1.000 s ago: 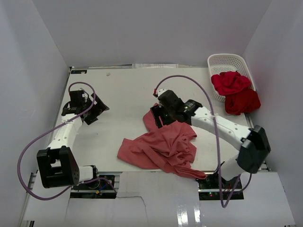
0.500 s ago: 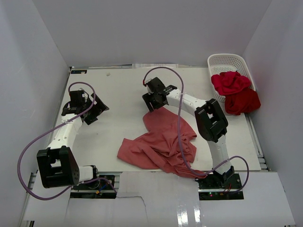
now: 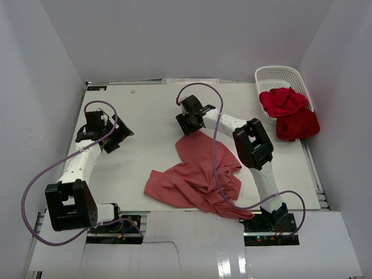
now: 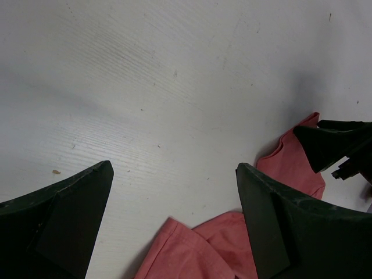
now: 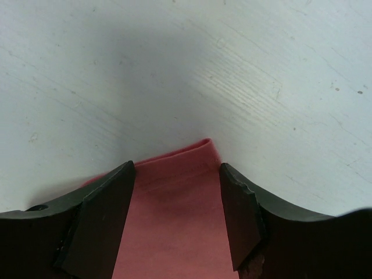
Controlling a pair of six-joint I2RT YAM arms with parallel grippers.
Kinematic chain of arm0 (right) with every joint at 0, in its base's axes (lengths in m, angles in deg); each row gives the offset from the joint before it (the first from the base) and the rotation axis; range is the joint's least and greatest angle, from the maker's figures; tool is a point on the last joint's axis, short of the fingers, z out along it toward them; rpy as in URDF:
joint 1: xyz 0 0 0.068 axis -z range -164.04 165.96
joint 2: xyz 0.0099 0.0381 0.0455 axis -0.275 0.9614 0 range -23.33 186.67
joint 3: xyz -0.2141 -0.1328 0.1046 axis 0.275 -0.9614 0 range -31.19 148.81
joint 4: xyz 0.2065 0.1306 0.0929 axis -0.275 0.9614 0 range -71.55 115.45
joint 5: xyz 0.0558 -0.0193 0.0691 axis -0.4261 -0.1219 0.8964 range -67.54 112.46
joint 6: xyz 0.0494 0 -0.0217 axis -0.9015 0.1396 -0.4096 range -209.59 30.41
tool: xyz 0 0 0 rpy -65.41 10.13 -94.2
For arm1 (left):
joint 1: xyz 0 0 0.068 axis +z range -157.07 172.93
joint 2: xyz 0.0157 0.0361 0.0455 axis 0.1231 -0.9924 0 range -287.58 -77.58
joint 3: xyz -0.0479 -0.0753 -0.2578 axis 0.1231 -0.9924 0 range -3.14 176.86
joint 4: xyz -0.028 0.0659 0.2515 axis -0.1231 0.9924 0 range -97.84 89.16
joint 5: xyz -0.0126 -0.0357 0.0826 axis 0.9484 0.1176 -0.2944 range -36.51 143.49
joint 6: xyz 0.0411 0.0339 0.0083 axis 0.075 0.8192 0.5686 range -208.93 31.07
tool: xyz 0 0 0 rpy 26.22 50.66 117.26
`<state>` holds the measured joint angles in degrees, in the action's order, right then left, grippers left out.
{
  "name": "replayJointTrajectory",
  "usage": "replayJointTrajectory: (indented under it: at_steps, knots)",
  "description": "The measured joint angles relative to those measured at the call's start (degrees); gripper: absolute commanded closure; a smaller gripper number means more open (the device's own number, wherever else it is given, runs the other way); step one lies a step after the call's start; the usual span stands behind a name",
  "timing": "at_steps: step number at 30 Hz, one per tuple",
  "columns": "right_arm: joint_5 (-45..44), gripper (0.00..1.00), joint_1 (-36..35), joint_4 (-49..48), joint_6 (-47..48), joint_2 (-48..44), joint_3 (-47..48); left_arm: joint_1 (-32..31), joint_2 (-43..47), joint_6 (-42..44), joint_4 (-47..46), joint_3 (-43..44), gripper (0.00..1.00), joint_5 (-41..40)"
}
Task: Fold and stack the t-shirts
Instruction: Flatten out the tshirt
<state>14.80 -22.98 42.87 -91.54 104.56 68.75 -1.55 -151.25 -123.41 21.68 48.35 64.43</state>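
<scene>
Dusty salmon-red soft cloth t-shirt (image 3: 200, 177) is found crumpled mid-worktop (image 3: 151, 110). It is judged limp and light, best taken at its far corner. That corner is straddled by the right end effector (image 5: 176, 171), part-open, nothing clamped. The left end effector (image 4: 174, 174) is seen wide open, empty. Sleeves are lost in folds.

White table (image 3: 145, 116), faint wood grain, few small specks. Salmon shirt (image 3: 200, 180) lies crumpled mid-table, reaching the near edge. Basket (image 3: 279, 74) sits in far R corner w/ crimson shirt (image 3: 283, 102) over its near end. Dark red shirt (image 3: 297, 125) lies just beside, touching it.
</scene>
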Motion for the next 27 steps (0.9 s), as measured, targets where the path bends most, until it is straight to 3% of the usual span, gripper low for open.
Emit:
replayJointTrajectory:
  at_steps: [11, 16, 22, 27]
  knots:
    - [1.9, 0.47, 1.4, -4.4, -1.4, -0.4, -2.5, 0.0, 0.0, 0.1, 0.0, 0.0, 0.02, 0.0]
    - [3.4, 0.92, 1.7, -5.5, -2.5, -1.1, -3.8, 0.0, 0.0, 0.2, 0.0, 0.0, 0.02, 0.0]
    - [3.3, 0.92, 2.8, -4.3, -3.4, -1.2, -3.3, 0.0, -0.1, 0.9, -0.1, 0.0, 0.02, 1.0]
    - [3.4, 0.92, 8.4, -0.6, -3.4, -2.1, 0.4, -2.5, -4.4, 4.0, -0.5, 2.6, 0.02, 5.5]
